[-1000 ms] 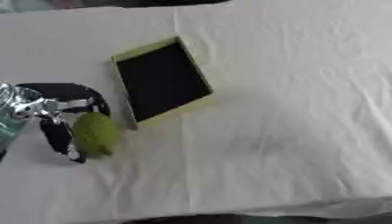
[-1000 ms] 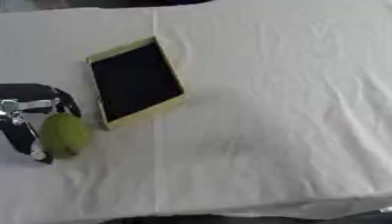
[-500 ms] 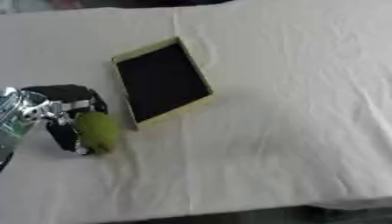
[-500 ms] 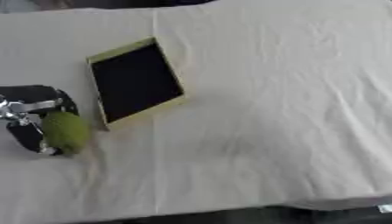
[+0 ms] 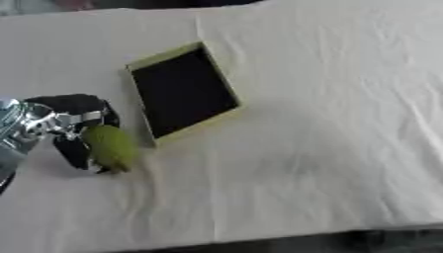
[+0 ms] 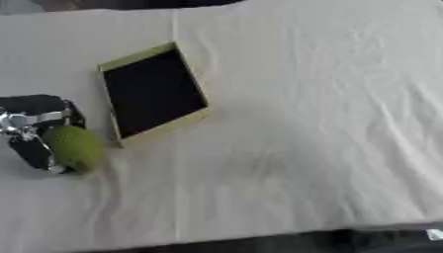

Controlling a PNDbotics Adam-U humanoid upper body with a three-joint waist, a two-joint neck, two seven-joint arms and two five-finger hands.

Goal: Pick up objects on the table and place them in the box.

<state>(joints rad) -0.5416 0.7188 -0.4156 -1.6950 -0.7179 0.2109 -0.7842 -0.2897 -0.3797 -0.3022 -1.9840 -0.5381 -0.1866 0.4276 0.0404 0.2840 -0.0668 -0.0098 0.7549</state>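
A green oval fruit-like object (image 5: 110,147) sits in my left hand (image 5: 76,126) at the left edge of the table, the black fingers curled round it from behind and below. The hand and object hover just over the white cloth. To their right lies the box (image 5: 182,91), a shallow yellow-green tray with a black inside, tilted askew on the cloth; its near left corner is close to the green object. My right hand shows in neither view.
A white, wrinkled cloth (image 5: 329,123) covers the whole table. The table's front edge (image 5: 286,239) runs along the bottom, dark beyond it. My silver left forearm (image 5: 13,131) enters from the left edge.
My left hand with the green object has sunk a little and drawn slightly toward the box. The whole picture has not shifted, so the camera held still.
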